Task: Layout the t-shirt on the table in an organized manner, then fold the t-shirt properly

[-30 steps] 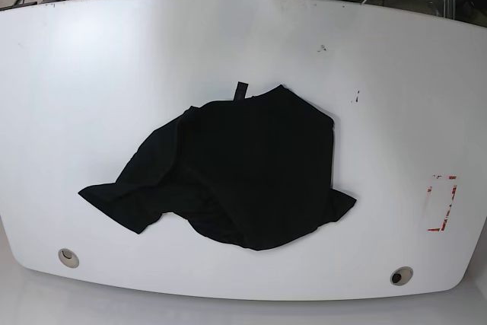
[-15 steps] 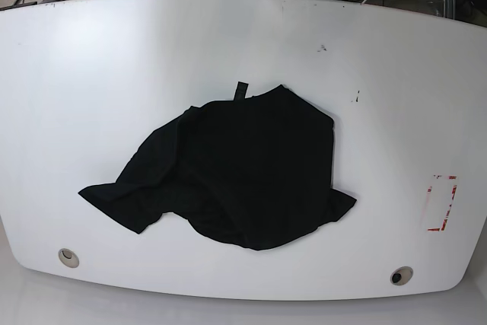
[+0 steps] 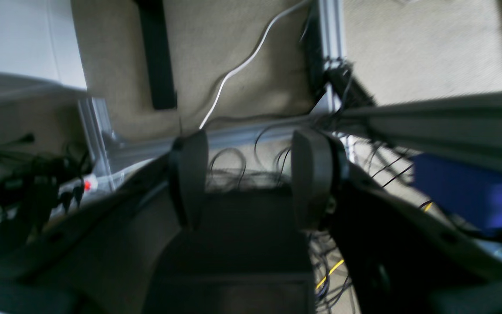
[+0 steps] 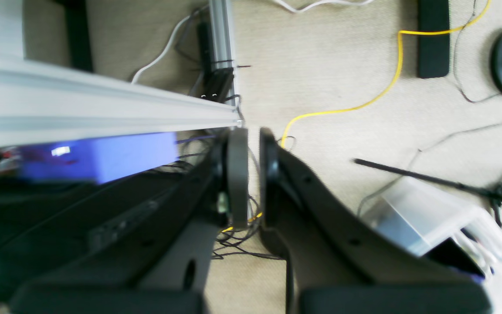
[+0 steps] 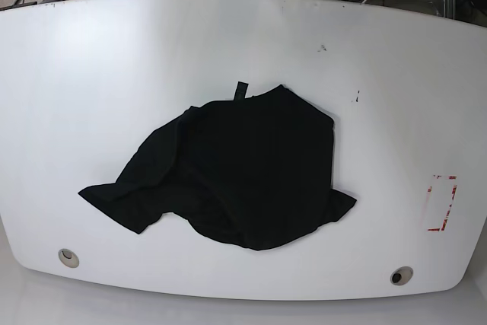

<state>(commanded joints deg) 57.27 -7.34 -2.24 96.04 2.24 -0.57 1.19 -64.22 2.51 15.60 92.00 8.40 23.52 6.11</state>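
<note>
Spanning nearly the whole base view, the desk (image 5: 91,74) is glossy white with curved edges, and neither of my arms reaches over it. On it, about the middle and a little toward the near edge, lies the shirt (image 5: 243,169), black and crumpled, not spread flat: one sleeve trails out to the view's left in folds, the other corner pokes out at the right, and the hem bunches toward the near edge. Its small neck tag (image 5: 241,90) sticks out past the far edge of the cloth onto bare desk. A red tape rectangle (image 5: 441,203) sits well apart from the shirt, near the view's right edge. Two grey grommet holes lie along the near edge, one at the left (image 5: 68,256) and one at the right (image 5: 401,275).

Both wrist cameras look down at carpet and cables beyond the desk, not at the shirt. My left hand (image 3: 251,174) is released, its two fingers wide apart with only cables behind the gap. My right hand (image 4: 253,174) is almost clenched, a thin slit between its fingers, grasping nothing. A yellow cable (image 4: 364,102) runs over the carpet past it.
</note>
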